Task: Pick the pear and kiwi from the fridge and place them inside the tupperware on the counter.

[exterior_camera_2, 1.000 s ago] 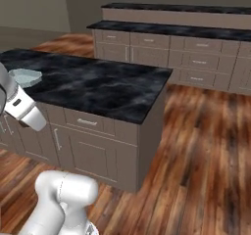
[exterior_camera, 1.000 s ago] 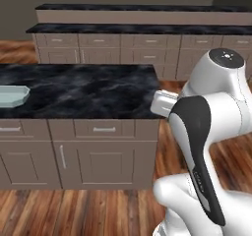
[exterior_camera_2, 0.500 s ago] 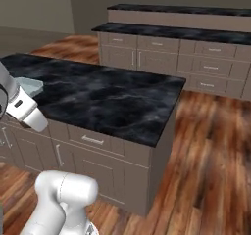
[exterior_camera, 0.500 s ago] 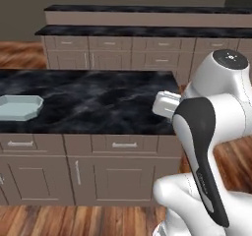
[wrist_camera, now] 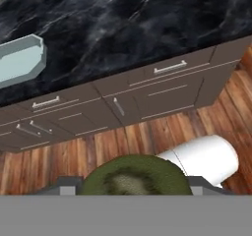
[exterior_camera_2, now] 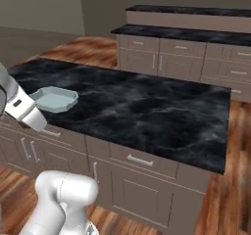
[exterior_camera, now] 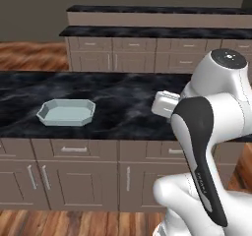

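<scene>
While the gripper [wrist_camera: 133, 193] is closed on the kiwi [wrist_camera: 134, 175], carry it over the counter's [exterior_camera: 128, 97] front edge, release low inside the tupperware [exterior_camera: 66, 112].

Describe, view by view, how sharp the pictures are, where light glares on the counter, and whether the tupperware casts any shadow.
Left base view: soft, flat light; the tupperware casts hardly any shadow on the counter. Right base view: a pale sheen across the marble, edges slightly blurred. Hand view: the kiwi looms large and fuzzy at the bottom, cabinets behind sharper.
</scene>
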